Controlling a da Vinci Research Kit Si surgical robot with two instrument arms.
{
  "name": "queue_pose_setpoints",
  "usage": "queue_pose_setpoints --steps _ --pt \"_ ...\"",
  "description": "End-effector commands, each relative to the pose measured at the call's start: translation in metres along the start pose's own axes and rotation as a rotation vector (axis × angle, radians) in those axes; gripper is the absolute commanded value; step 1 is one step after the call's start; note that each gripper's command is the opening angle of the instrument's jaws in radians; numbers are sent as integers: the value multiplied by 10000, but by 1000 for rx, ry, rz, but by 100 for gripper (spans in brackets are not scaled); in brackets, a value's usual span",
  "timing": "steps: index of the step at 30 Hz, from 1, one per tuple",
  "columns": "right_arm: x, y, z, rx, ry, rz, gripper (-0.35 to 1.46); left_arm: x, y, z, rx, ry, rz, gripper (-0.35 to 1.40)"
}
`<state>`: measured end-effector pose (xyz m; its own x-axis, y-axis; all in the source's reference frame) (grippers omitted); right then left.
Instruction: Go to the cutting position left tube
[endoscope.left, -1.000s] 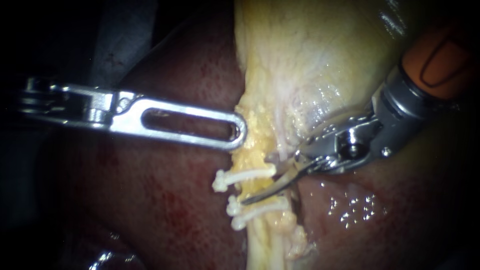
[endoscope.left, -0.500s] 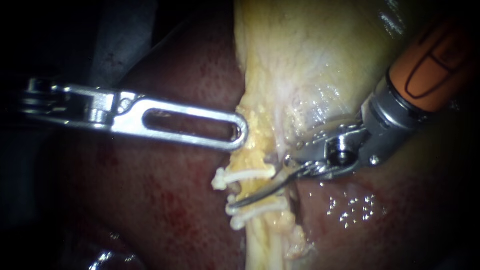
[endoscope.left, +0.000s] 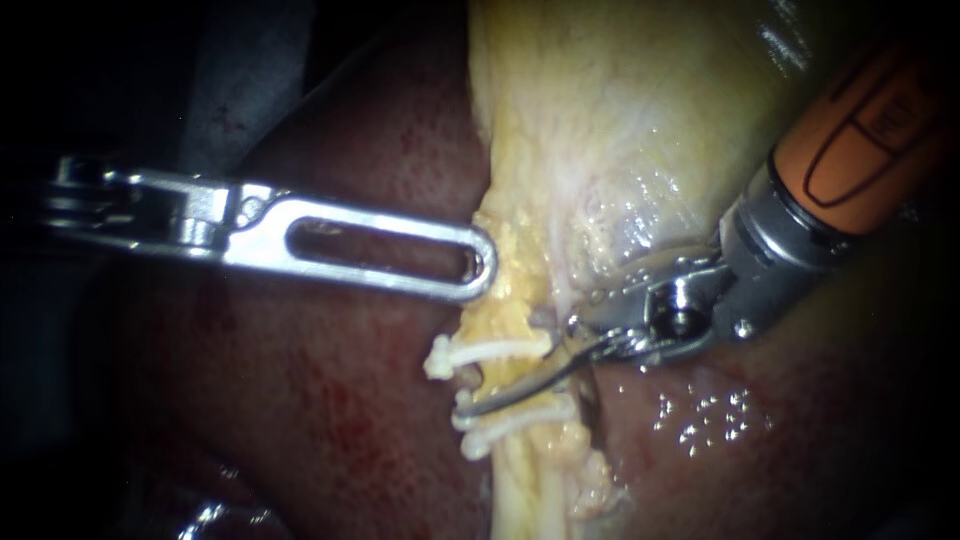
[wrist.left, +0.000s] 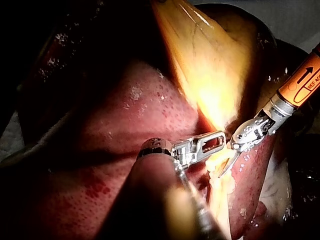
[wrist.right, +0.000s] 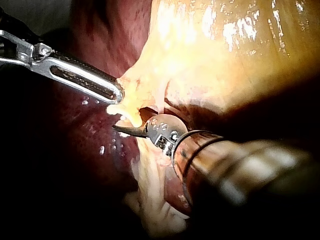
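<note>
Left instrument (endoscope.left: 478, 268) comes in from the left, slotted jaws closed on the yellow tissue fringe (endoscope.left: 510, 250) at the gallbladder (endoscope.left: 620, 120) neck. Right instrument (endoscope.left: 500, 396) has an orange collar with black outline marks and curved blades parted only narrowly. One blade lies across the clipped tube (endoscope.left: 510, 368), between the upper white clip (endoscope.left: 485, 352) and the lower pair of clips (endoscope.left: 510, 420). Dark red liver (endoscope.left: 330, 400) on both sides

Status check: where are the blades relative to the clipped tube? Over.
Right instrument open, one blade across the tube between the upper clip and lower clips. Left instrument at the yellow tissue edge above. No obstruction seen.
</note>
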<state>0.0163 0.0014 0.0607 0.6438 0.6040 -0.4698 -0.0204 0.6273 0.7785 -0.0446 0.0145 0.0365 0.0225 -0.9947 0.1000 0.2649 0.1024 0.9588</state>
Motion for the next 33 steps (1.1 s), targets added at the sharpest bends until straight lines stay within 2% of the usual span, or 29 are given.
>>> queue_pose_setpoints --steps 1,13,33 --pt "0 1 -1 5 12 -1 55 0 0 0 0 0 0 -35" --pt "0 2 -3 12 26 10 53 1 0 0 0 0 0 -35" --pt "-1 2 -4 13 25 10 53 1 2 3 -4 -4 1 -35"
